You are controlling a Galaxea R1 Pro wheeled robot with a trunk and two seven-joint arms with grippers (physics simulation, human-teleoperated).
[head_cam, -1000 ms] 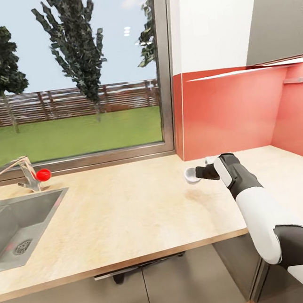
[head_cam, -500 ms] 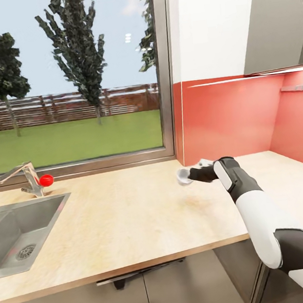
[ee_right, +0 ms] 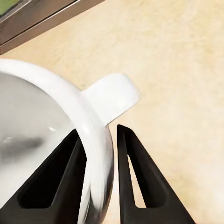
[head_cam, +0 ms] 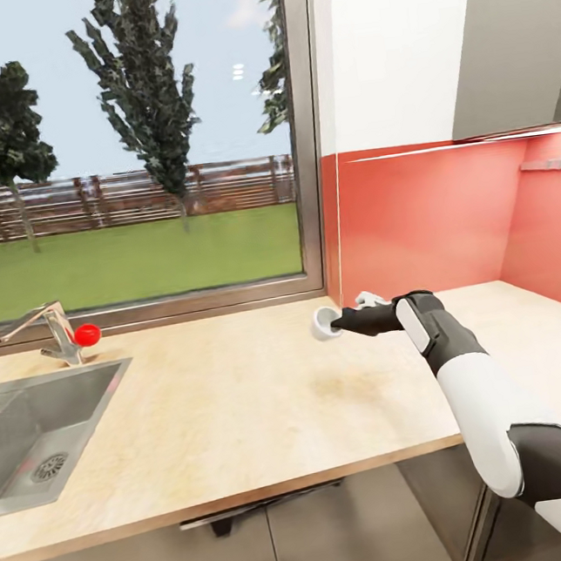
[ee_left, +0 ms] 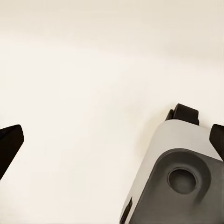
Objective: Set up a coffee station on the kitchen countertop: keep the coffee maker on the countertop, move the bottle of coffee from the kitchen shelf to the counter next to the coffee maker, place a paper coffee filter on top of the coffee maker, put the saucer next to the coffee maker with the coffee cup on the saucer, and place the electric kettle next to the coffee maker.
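My right gripper (head_cam: 338,323) holds the small white coffee cup (head_cam: 324,322) above the light wood-look kitchen countertop (head_cam: 242,399), near the red backsplash corner. In the right wrist view the two black fingers (ee_right: 135,177) pinch the cup's white rim (ee_right: 91,135), one inside and one outside, and the cup's loop handle (ee_right: 114,95) sticks out beyond them. The cup hangs tilted, its mouth turned toward the gripper. The left wrist view shows my left gripper (ee_left: 112,140) open, its black fingertips (ee_left: 9,142) far apart against a pale surface, with part of the robot's grey body (ee_left: 177,172) below.
A steel sink (head_cam: 36,433) with a tap (head_cam: 45,331) and a red ball (head_cam: 85,334) sits at the counter's left. A big window (head_cam: 124,150) runs behind it. The red backsplash (head_cam: 431,218) and a grey wall cabinet (head_cam: 510,42) close the right corner.
The right gripper has carried the cup leftward and slightly up over the counter, tipping it more onto its side. The head camera shifted a little early on.
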